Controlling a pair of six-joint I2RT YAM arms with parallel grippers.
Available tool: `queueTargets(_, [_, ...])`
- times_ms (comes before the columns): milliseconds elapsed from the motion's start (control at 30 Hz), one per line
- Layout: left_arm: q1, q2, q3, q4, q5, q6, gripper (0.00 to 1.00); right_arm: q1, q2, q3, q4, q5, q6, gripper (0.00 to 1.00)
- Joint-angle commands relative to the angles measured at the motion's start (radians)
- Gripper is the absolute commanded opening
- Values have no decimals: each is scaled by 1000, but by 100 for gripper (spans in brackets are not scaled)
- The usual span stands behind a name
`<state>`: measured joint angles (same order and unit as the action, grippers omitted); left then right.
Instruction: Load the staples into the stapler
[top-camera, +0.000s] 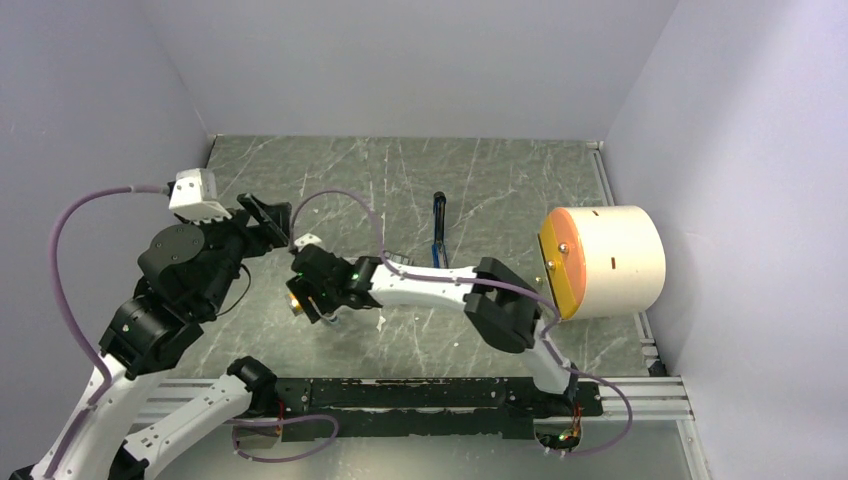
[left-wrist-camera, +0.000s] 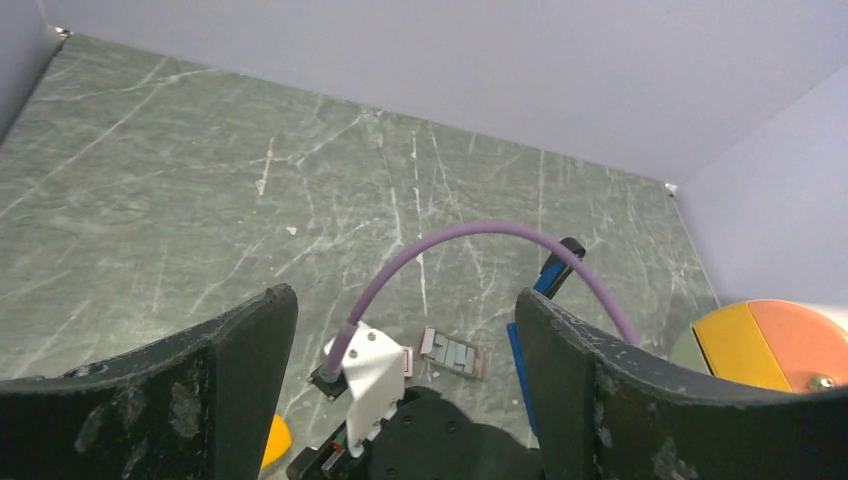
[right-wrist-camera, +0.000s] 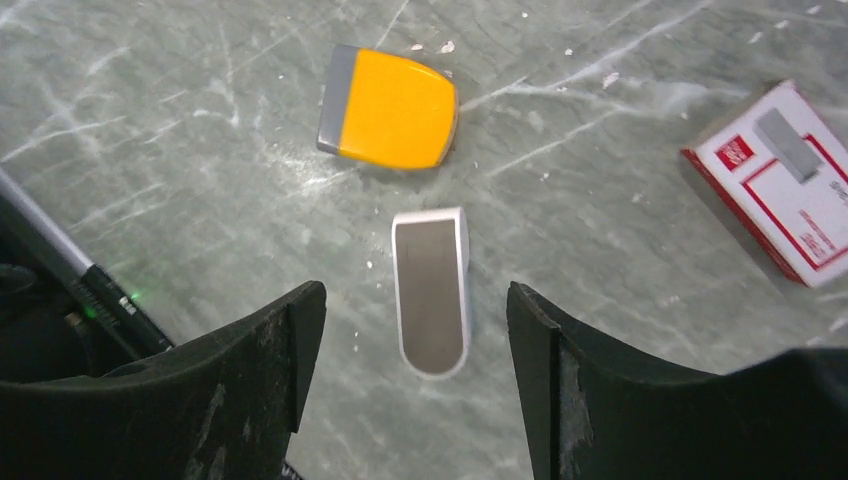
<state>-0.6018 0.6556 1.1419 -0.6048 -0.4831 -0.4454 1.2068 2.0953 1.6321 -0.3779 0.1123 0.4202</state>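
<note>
1. Overhead, the bench (top-camera: 300, 170) is a grey-green slab veined with pale streaks and fine white scratches. Plain lilac-grey walls (top-camera: 400, 60) box it in at the left, back and right.
2. A metal rail (top-camera: 608, 180) runs along the right edge of the slab, and a dark plate (top-camera: 420, 395) lies across the near edge.
3. At the right, a big cream cylinder (top-camera: 620, 262) lies on its side close to the right wall, its orange-and-yellow end face turned toward the middle.
4. The stapler (top-camera: 438, 228) — blue with black parts — lies on the bench near the middle, its length pointing at the back wall, beyond the right arm (top-camera: 430, 285).
5. The staples (left-wrist-camera: 452, 352) sit in a small grey tray (left-wrist-camera: 478, 362) flat on the slab, just beside the stapler in the left wrist view and apart from both grippers.
6. The left gripper (left-wrist-camera: 400, 300) hangs above the bench, released, with its jaws spread wide. Nothing is held between them; the other arm and its purple cable (left-wrist-camera: 470, 232) are farther off.
7. The right gripper (right-wrist-camera: 415, 290) is released too, jaws wide, over a small white-rimmed tab (right-wrist-camera: 430, 300) with a dull metal face. The tab lies flat, touching neither finger.
8. Beyond the tab rests an orange-yellow block (right-wrist-camera: 395, 108) with a grey edge. Well off to the right a red-and-white box (right-wrist-camera: 790, 200) lies flat — white specks dot the surface around them.
</note>
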Motion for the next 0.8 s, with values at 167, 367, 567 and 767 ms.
queueTargets(167, [5,-38,9,-134,-123,-108,93,31,195,204,-197,95,-40,55])
queueTargets(367, [6,2,15,-174,-145,-157,95,25,167,163,-153,140,35,28])
queueTargets(567, [5,3,-103,-110,-45,-199,96,-47,-6,-82,47,46,140,22])
queueTargets(767, [5,-10,-241,-31,72,-247,97,-169,-215,-420,361,-215,316,21])
